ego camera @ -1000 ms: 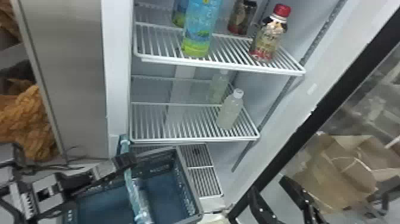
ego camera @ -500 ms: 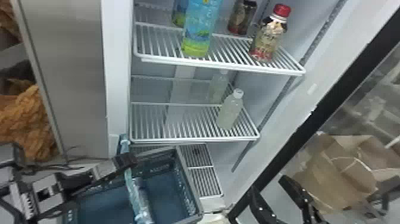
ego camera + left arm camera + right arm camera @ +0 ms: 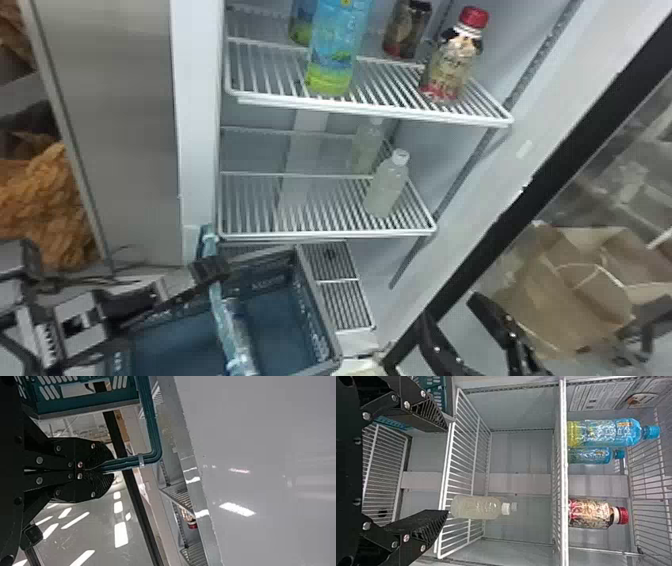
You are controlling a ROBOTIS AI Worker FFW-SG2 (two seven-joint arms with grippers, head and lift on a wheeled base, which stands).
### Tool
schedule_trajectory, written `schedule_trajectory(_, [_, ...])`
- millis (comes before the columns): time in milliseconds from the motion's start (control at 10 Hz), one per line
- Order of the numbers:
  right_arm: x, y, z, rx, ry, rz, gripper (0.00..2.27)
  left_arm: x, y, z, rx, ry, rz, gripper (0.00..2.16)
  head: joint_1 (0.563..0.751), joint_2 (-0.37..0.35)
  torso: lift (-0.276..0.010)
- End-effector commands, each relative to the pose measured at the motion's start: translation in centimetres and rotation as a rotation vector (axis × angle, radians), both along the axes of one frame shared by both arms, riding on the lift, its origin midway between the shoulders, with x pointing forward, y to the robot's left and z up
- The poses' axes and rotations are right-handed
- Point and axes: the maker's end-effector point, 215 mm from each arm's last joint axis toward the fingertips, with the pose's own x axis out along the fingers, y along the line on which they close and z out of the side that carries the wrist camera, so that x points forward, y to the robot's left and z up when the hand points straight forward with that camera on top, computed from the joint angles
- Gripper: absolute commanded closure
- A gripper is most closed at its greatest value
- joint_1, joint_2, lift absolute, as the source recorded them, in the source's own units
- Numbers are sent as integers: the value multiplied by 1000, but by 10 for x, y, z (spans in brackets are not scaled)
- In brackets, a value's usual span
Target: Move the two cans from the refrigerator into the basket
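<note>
Our left gripper pinches the handle; our right gripper is spread. Reaching in askew, a finger could topple the bottle.

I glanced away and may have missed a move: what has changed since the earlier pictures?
Nothing visibly changed: nothing moved, was gripped or let go. The left pincer still holds the basket handle, the right pincer stays open, and the pale bottle keeps its place.

Beyond my left pincer I see a tall steel panel, wire fridge shelves, and a grey floor with bright light patches.
</note>
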Motion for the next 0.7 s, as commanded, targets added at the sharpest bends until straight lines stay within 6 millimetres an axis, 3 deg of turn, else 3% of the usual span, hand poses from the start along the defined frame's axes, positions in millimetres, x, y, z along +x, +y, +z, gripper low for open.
schedule_trajectory(0, [0, 0, 0, -1, -2, 0, 344, 0, 0, 0, 0, 0, 0, 1210, 695, -350, -219])
schedule_trajectory(600, [1, -1, -3, 3, 2, -2, 344, 0, 0, 0, 0, 0, 0, 1210, 695, -350, -219])
